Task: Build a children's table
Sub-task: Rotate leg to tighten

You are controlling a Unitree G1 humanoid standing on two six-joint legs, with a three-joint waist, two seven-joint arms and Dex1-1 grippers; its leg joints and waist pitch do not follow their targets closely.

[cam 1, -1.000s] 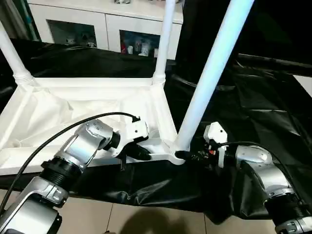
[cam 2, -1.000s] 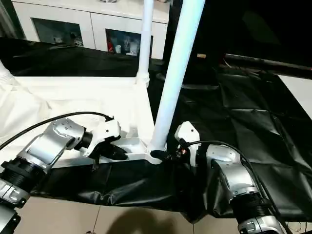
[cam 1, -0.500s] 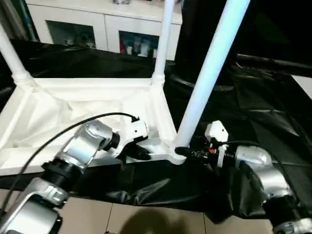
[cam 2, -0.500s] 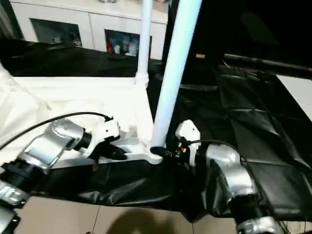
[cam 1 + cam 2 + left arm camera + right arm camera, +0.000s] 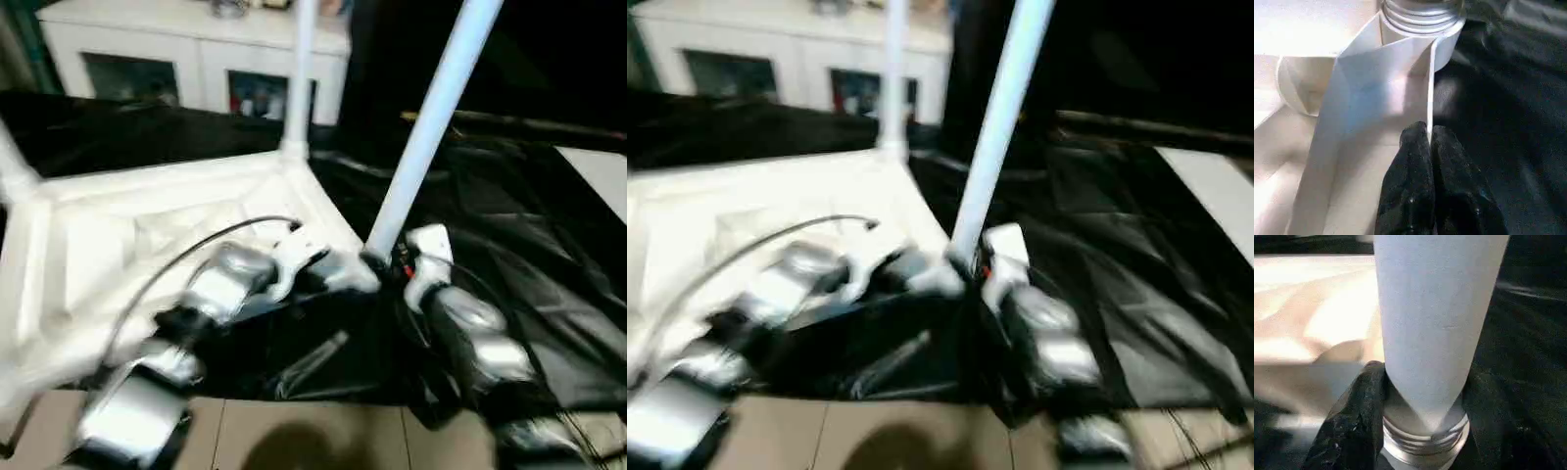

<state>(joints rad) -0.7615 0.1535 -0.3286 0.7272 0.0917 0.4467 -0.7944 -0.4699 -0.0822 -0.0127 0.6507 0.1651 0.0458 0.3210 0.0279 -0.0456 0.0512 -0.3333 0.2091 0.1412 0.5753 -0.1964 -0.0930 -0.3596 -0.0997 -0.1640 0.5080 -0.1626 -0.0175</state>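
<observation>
Left eye view: black-draped work table [image 5: 549, 255] is lying before a white cabinet [image 5: 176, 49]; left gripper [image 5: 1429, 142] is pinching the children's table [image 5: 88, 255] rim, right gripper [image 5: 1422, 382] is clasping a leg [image 5: 1435, 318].

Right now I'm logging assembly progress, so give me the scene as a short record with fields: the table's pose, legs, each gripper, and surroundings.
table pose: children's table upside down on the black-draped work table
legs: near leg stands tilted in the near corner socket; far leg upright in its socket
left gripper: shut on the table's thin rim wall beside that socket
right gripper: fingers around the near leg's base, above the threaded collar
background: white cabinet with glass doors
</observation>
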